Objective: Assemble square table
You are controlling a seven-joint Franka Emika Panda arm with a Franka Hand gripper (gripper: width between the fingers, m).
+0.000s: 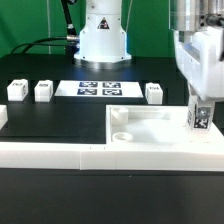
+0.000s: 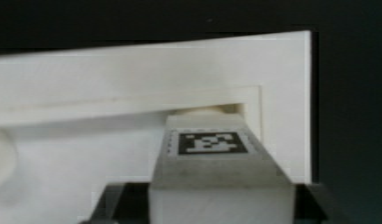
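Note:
The square table slab (image 1: 160, 127) lies on the dark table at the exterior view's right, with a round corner hole (image 1: 122, 134) on its near left. My gripper (image 1: 200, 108) is shut on a white leg block (image 1: 200, 116) with a black-and-white tag, holding it upright over the slab's right part. In the wrist view the leg block (image 2: 213, 160) fills the space between the dark fingers (image 2: 120, 205), above the slab (image 2: 117, 85) near its edge. Three more leg blocks (image 1: 16, 90) (image 1: 43, 91) (image 1: 153, 93) stand in a row farther back.
The marker board (image 1: 100, 88) lies flat in front of the robot base (image 1: 104, 40). A long low white rail fence (image 1: 60, 152) runs along the front, against the slab's near edge. Black cables trail behind at the left.

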